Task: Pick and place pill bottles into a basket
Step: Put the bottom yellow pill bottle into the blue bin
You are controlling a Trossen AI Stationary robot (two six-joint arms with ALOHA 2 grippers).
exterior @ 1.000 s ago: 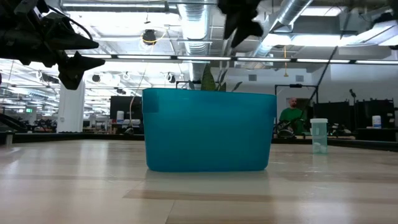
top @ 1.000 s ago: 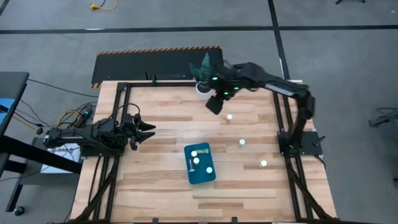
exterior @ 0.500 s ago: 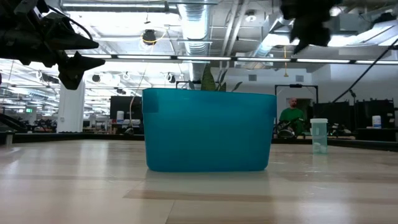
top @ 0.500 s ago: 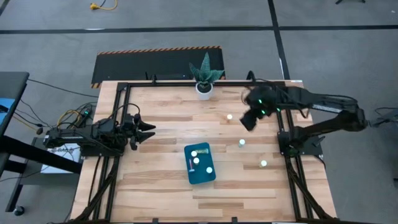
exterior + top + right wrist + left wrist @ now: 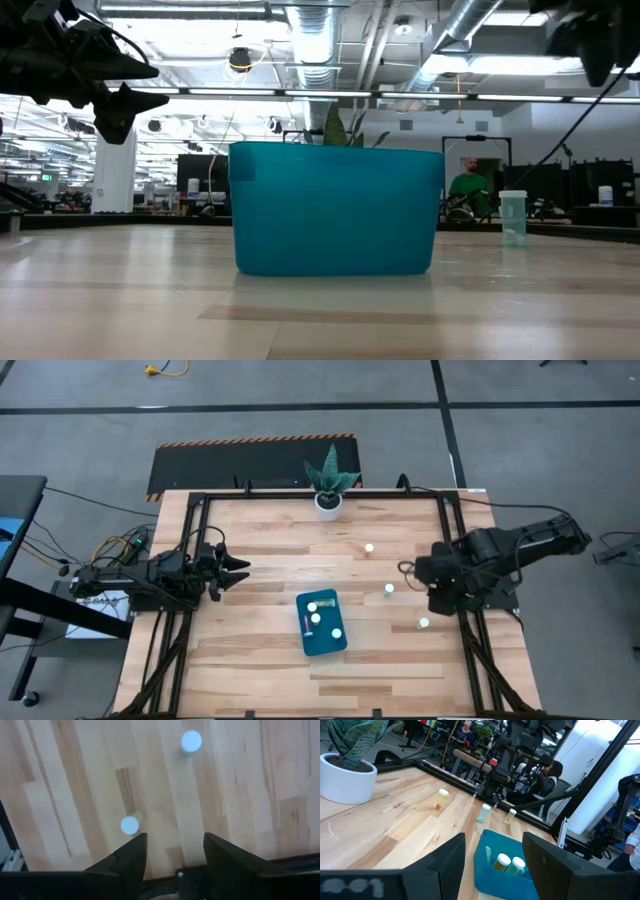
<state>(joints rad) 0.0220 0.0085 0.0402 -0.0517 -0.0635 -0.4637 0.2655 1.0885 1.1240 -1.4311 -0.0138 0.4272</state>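
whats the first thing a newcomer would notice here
Probably the teal basket at the table's middle front, with pill bottles already inside. Next, three loose bottles on the wood toward the right side, with the open right gripper above them. The left gripper waits open at the left edge.

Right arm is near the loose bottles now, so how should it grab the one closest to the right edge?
Come straight down from above and close on the sides just under the cap. That bottle stands upright on bare table, clear of the others, showing its round top. The right gripper is open and close beside it.
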